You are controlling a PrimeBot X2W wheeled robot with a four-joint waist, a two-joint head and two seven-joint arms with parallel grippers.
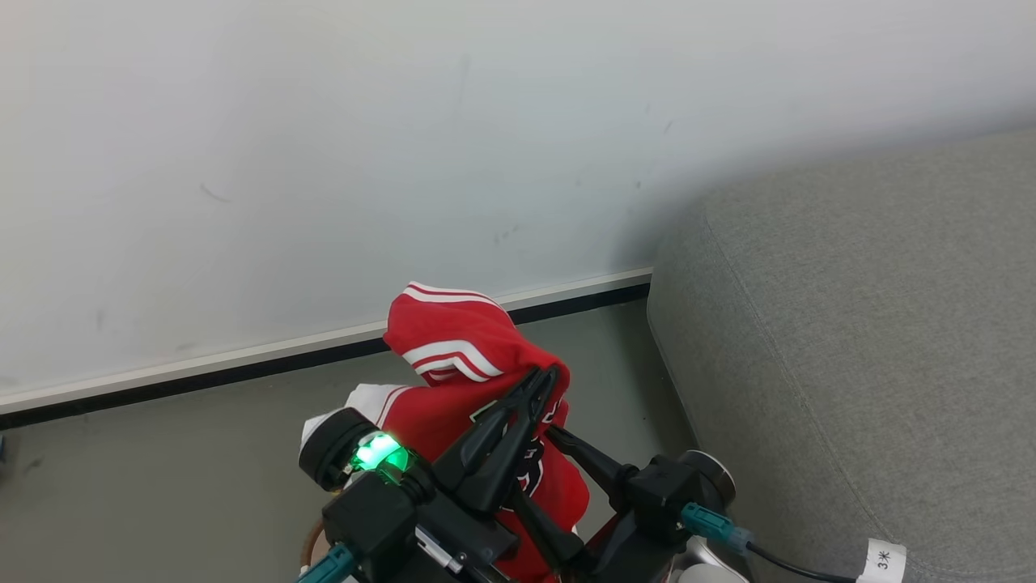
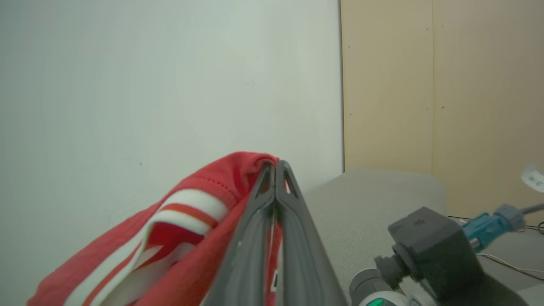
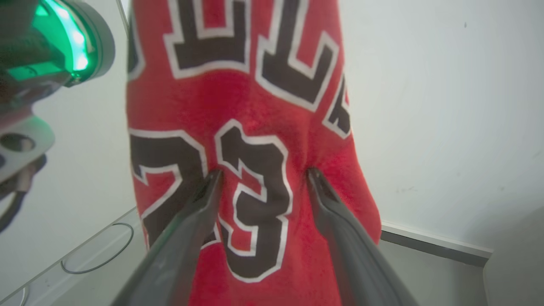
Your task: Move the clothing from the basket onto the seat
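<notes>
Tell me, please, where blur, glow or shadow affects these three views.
Head view: sharp, a soft shadow on the white wall beside the grey woven sofa seat. Left wrist view: the red white-striped fabric clothing and left gripper blur close up. Right wrist view: the green wrist light blooms; right gripper fingers are soft.

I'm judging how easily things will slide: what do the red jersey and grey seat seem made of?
The jersey: soft knit sports fabric, probably synthetic, matte; it drapes in folds, and a row of stitching shows near the striped trim.
The seat: upholstery in coarse grey woven cloth, matte; a speckled weave and a stitched seam show.
</notes>
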